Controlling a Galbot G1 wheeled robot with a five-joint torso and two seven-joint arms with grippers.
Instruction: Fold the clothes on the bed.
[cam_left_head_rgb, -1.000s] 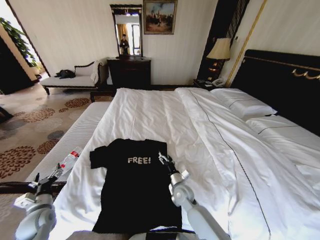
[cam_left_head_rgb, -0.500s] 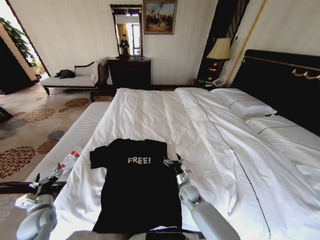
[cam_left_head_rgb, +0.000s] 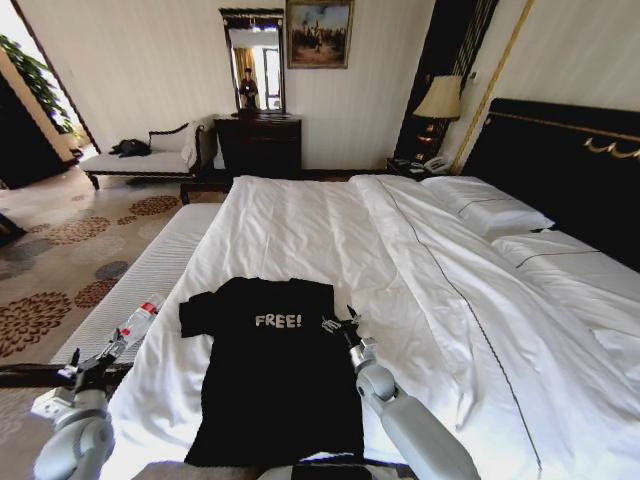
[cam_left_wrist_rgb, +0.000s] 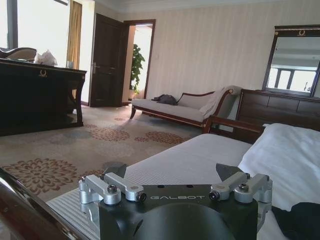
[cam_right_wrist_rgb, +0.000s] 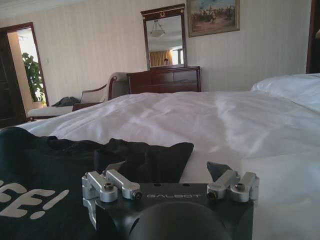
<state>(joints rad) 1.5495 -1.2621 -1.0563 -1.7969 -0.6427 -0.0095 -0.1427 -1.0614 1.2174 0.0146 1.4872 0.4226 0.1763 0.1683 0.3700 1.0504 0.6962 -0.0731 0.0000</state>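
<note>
The clothes are one black T-shirt (cam_left_head_rgb: 262, 370) with white "FREE!" lettering, lying flat and face up on the near part of the white bed (cam_left_head_rgb: 310, 225). My right gripper (cam_left_head_rgb: 340, 323) is open, low over the shirt's right sleeve edge. The right wrist view shows that sleeve (cam_right_wrist_rgb: 155, 157) lying just beyond the spread fingers (cam_right_wrist_rgb: 116, 167) of the right gripper (cam_right_wrist_rgb: 166, 167). My left gripper (cam_left_head_rgb: 103, 355) is open and hangs off the bed's left side, apart from the shirt. In its wrist view the left gripper (cam_left_wrist_rgb: 171, 170) holds nothing, and a corner of the shirt (cam_left_wrist_rgb: 300, 220) shows.
A plastic water bottle (cam_left_head_rgb: 140, 320) lies on the striped bench at the bed's left edge. Pillows (cam_left_head_rgb: 487, 210) and a dark headboard (cam_left_head_rgb: 560, 170) are at the right. A chaise (cam_left_head_rgb: 140, 160), dresser (cam_left_head_rgb: 258, 145) and lamp (cam_left_head_rgb: 440, 100) stand against the far wall.
My right gripper has moved a little to the right, from over the shirt's chest beside the lettering to the sleeve edge. The left arm and the shirt have stayed put.
</note>
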